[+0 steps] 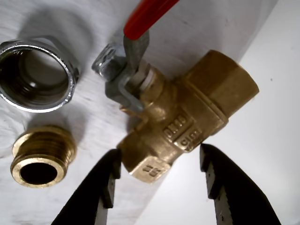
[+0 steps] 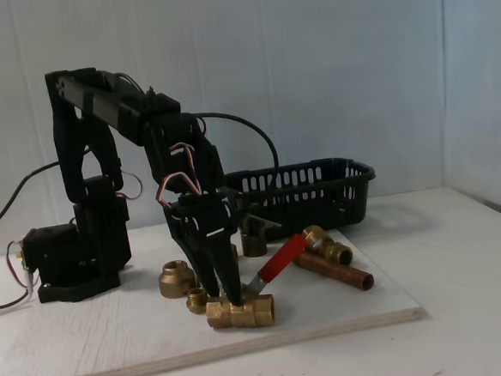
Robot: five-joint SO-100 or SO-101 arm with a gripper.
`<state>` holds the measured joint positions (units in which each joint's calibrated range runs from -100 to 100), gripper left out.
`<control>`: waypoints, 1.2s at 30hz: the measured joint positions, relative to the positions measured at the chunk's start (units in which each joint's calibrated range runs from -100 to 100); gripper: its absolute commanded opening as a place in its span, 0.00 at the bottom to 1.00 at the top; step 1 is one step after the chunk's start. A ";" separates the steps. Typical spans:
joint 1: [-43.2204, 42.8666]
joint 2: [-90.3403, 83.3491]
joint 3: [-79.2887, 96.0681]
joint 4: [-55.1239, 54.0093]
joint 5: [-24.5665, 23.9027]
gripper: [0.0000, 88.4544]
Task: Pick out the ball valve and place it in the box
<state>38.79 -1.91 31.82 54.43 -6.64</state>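
The ball valve (image 1: 187, 117) lies on its side on the white board, its brass body slanting across the wrist view and its red lever handle (image 1: 147, 14) pointing up out of frame. My gripper (image 1: 159, 176) is open, its black fingers (image 1: 108, 180) straddling the valve's nearer hexagonal end without clamping it. In the fixed view the gripper (image 2: 224, 300) points straight down onto the ball valve (image 2: 246, 311) near the board's front edge. The box (image 2: 306, 188), a black slotted basket, stands behind and to the right.
A chrome nut (image 1: 35, 75) and a small brass coupling (image 1: 42, 157) lie just left of the valve. A copper pipe with a brass elbow (image 2: 333, 268) sits to the right, and other brass fittings (image 2: 178, 279) are near the arm's base. The board's front edge (image 2: 244, 348) is close.
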 measured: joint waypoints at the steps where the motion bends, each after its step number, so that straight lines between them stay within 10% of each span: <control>1: 0.00 0.00 0.00 0.00 0.00 0.20; 36: 0.74 -0.08 5.45 -6.88 1.03 0.19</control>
<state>39.53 -1.99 37.27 47.55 -5.61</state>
